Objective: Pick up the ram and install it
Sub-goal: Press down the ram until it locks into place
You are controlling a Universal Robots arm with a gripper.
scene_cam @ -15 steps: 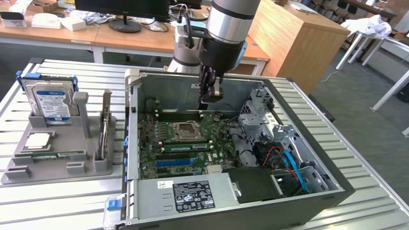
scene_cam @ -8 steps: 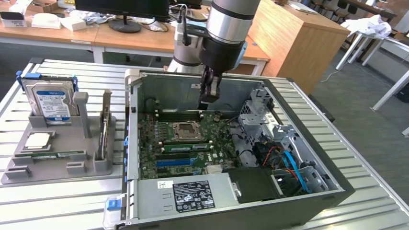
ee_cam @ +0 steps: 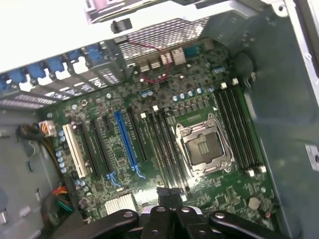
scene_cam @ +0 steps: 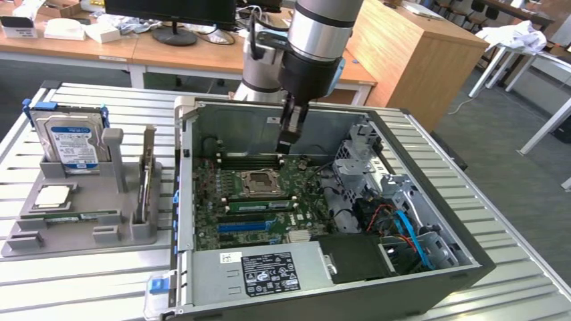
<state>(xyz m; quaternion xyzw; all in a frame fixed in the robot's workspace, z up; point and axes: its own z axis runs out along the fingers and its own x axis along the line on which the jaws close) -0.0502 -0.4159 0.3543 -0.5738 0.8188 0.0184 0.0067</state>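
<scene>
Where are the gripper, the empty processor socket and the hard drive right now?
gripper (scene_cam: 287, 142): exterior view, its tip above the motherboard inside the case.
processor socket (ee_cam: 203, 148): wrist view, the open middle of its metal frame.
hard drive (scene_cam: 73, 144): exterior view, its blue-and-white label, upright in the grey holder.

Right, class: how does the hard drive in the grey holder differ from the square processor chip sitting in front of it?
The hard drive stands upright; the processor chip lies flat. The hard drive carries a blue-and-white label; the processor chip is plain silver. The hard drive is clearly the larger of the two. Both sit in the grey holder, outside the computer case, on the exterior view's left.
</scene>
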